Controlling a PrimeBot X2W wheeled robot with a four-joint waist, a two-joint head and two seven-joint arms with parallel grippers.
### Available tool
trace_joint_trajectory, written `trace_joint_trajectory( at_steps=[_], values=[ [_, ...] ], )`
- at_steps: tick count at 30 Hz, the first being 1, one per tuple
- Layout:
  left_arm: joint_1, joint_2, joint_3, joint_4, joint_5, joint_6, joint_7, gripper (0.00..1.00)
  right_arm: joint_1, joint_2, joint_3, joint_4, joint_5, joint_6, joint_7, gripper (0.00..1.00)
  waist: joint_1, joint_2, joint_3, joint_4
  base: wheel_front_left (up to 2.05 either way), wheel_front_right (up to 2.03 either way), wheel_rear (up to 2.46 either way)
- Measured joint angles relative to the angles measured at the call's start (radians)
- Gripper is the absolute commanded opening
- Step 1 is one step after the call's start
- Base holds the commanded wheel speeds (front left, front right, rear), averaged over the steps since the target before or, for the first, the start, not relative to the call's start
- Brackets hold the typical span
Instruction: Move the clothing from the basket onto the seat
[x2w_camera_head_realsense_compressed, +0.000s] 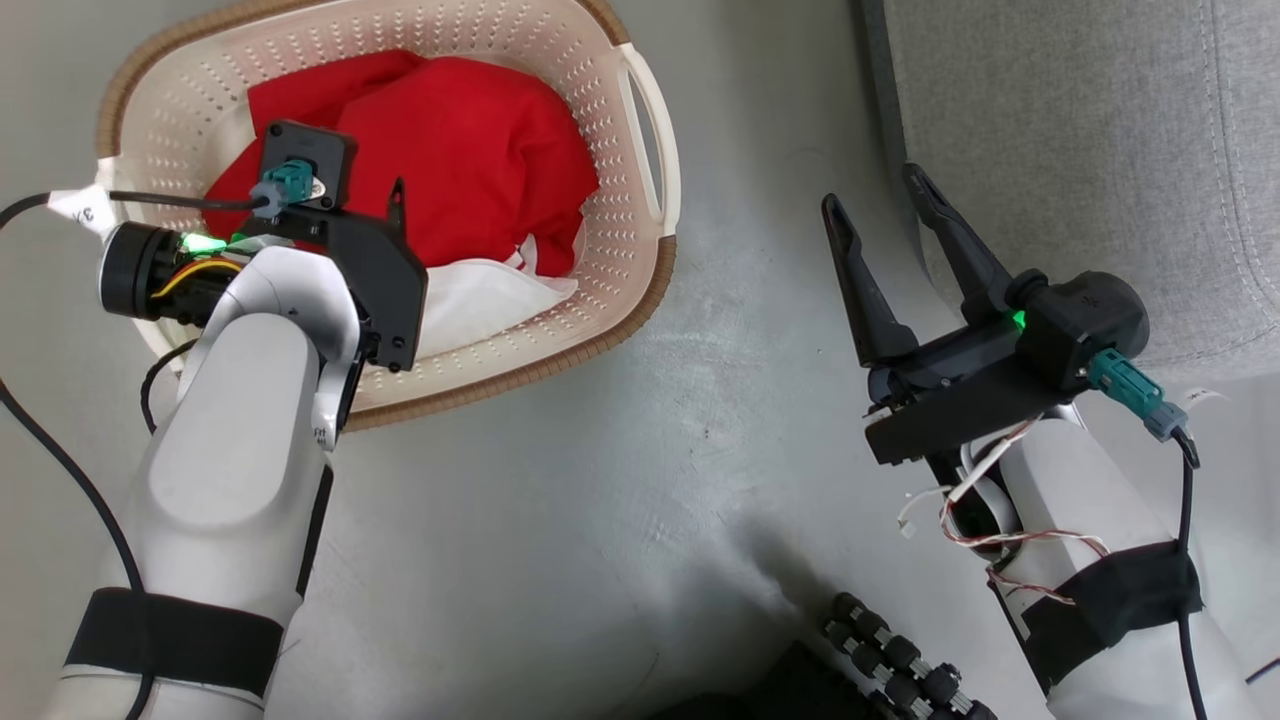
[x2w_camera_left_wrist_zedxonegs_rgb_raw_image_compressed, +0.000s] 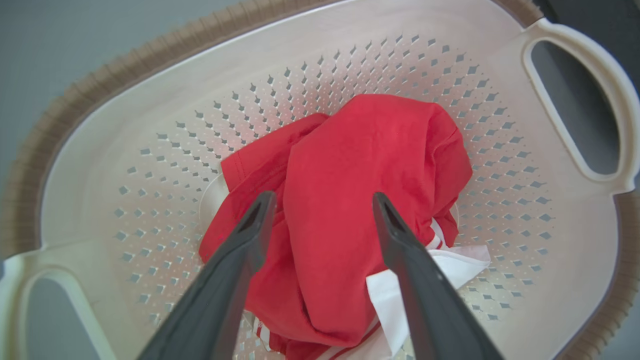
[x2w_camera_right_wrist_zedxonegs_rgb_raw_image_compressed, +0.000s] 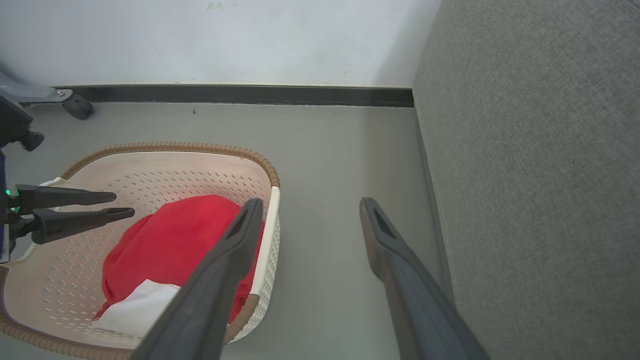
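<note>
The clothing is a crumpled bright red heap with white trim, lying in the cream perforated basket on the floor at upper left. My left gripper hangs open just above the clothing, its fingers straddling the red fabric with nothing held. From the head view, one left fingertip pokes out past the wrist over the heap. My right gripper is open and empty above the floor, between the basket and the grey seat, close to the seat's rounded corner.
Bare grey floor lies between the basket and the seat. Behind the basket are a pale wall with a dark baseboard and a caster wheel. A black ribbed part sits at the bottom edge.
</note>
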Motion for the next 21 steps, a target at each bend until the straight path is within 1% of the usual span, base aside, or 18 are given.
trace_joint_trajectory(
  at_steps=[8, 15, 16, 21],
  values=[
    [-0.021, 0.016, 0.005, 0.017, 0.000, 0.009, 0.063, 1.00, -0.021, 0.000, 0.036, -0.024, 0.034, 0.000, 0.000, 1.00, 0.0000, 0.0000, 0.048, -0.012, 0.00, 0.00, 0.00],
    [-0.057, 0.027, 0.010, 0.019, 0.000, 0.013, 0.095, 1.00, -0.041, 0.001, 0.097, -0.044, 0.082, -0.002, 0.000, 1.00, 0.0001, 0.0000, 0.089, -0.020, 0.00, 0.00, 0.00],
    [-0.060, 0.030, 0.010, 0.018, 0.000, 0.018, 0.099, 1.00, -0.044, 0.001, 0.105, -0.048, 0.087, -0.004, 0.000, 1.00, 0.0001, 0.0000, 0.094, -0.021, 0.00, 0.00, 0.00],
    [-0.076, 0.041, 0.016, 0.019, 0.000, 0.019, 0.120, 1.00, -0.057, 0.001, 0.136, -0.055, 0.121, -0.016, 0.000, 1.00, 0.0001, 0.0000, 0.122, -0.033, 0.00, 0.00, 0.00]
  ],
)
